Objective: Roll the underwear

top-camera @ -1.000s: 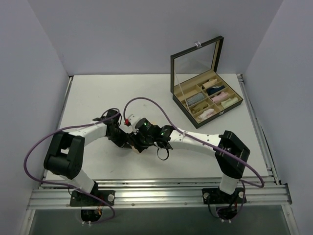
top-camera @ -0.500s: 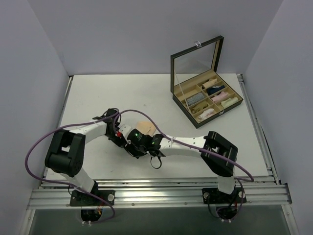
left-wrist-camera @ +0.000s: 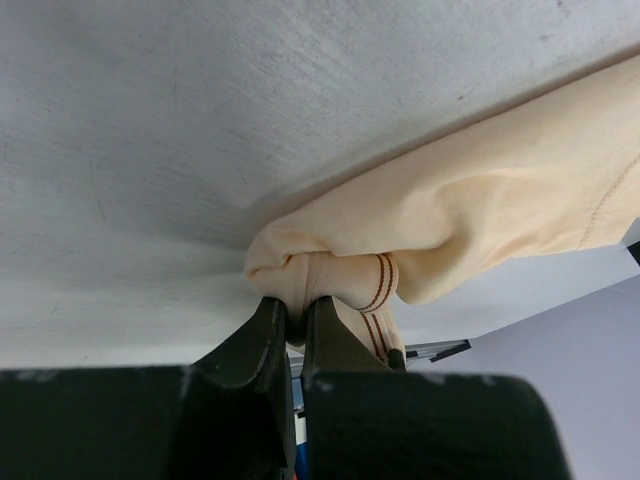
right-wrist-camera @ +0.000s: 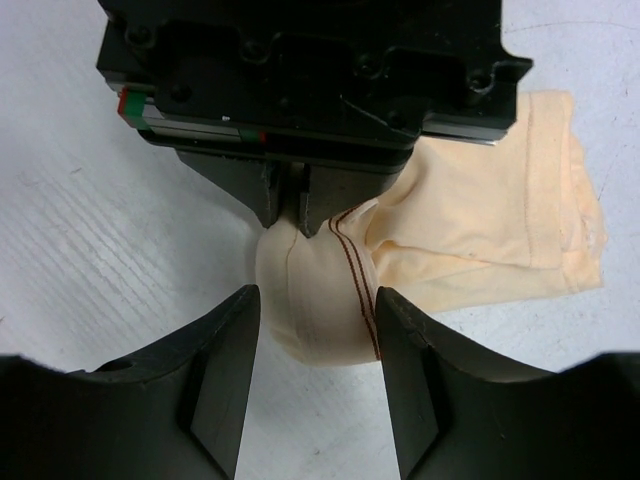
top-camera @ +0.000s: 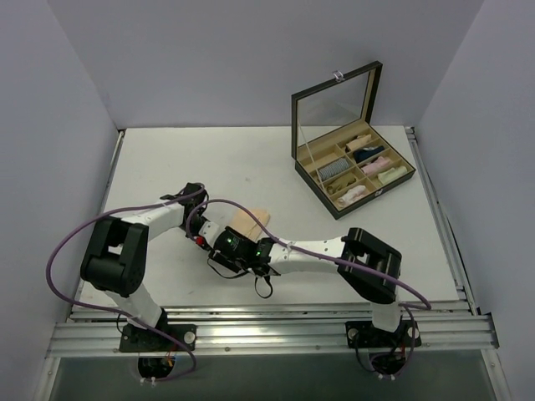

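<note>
The underwear (right-wrist-camera: 470, 225) is pale peach-beige cloth lying on the white table, with its near end bunched into a rounded roll (right-wrist-camera: 318, 300) edged by a red-brown double stitch. My left gripper (right-wrist-camera: 293, 212) is shut on that rolled end; the left wrist view shows its jaws (left-wrist-camera: 295, 305) pinching the cloth (left-wrist-camera: 450, 210). My right gripper (right-wrist-camera: 315, 300) is open, its two fingers standing either side of the roll without touching it. In the top view the underwear (top-camera: 252, 219) peeks out beyond the left gripper (top-camera: 203, 236) and the right gripper (top-camera: 224, 245), which meet head to head.
An open dark box (top-camera: 382, 192) with a mirrored lid stands at the back right, its compartments holding several pink, cream, grey and dark cloth rolls. Purple cables loop over both arms. The table's near edge rail (top-camera: 276, 322) lies on the near side of the grippers.
The right gripper has come down, while the left has stayed still. The underwear, hidden under the wrists a second ago, now shows beyond them.
</note>
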`<state>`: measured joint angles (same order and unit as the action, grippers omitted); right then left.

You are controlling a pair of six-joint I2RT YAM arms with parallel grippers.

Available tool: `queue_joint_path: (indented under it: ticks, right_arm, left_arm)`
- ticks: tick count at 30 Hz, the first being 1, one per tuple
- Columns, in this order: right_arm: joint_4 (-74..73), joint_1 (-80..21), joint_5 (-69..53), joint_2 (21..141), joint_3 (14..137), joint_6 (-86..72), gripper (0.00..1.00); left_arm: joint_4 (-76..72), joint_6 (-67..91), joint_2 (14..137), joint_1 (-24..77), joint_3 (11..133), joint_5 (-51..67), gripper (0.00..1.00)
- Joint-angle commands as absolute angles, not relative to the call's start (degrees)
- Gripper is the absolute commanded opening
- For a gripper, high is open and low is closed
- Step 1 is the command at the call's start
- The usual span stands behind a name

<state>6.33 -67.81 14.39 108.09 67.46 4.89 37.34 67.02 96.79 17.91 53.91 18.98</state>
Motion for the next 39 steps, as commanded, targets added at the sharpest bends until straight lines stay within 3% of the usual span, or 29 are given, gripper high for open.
queue_joint_path:
  ticks: [1, 11, 14, 20, 22, 23, 30, 39]
  right_arm:
    - [6.59, -68.03, 16.61, 110.04, 69.78, 7.03, 0.45]
    - [7.03, -68.20, 16.61, 112.85, 70.31, 5.63, 0.44]
    - [7.12, -68.29, 16.79, 114.08, 70.84, 4.66, 0.38]
    - [9.66, -66.02, 10.93, 113.73, 68.56, -1.91, 0.07]
    - [11.33, -63.29, 5.21, 111.37, 66.37, -6.30, 0.03]
    - [12.99, -62.24, 3.36, 110.40, 65.31, -7.72, 0.00]
    - [17.31, -53.97, -16.50, 110.20, 60.91, -17.74, 0.00]
    - [23.29, -49.48, -30.49, 115.39, 59.94, -24.95, 0.00]
  left_arm:
    - [43.77, 65.22, 98.61, 18.11, 54.84, 16.88, 0.02]
    - [46.50, 64.60, 99.32, 18.02, 56.87, 16.70, 0.02]
    - [46.06, 64.95, 98.62, 18.02, 56.95, 17.49, 0.02]
    - [44.65, 64.25, 98.17, 17.93, 57.83, 19.07, 0.03]
    - [45.70, 62.85, 98.26, 17.93, 58.44, 17.85, 0.07]
    - [45.53, 62.32, 98.26, 17.76, 58.36, 17.67, 0.18]
    - [43.94, 54.94, 94.22, 15.64, 60.02, 15.83, 0.52]
    - [47.99, 50.89, 92.29, 15.47, 61.61, 10.99, 0.61]
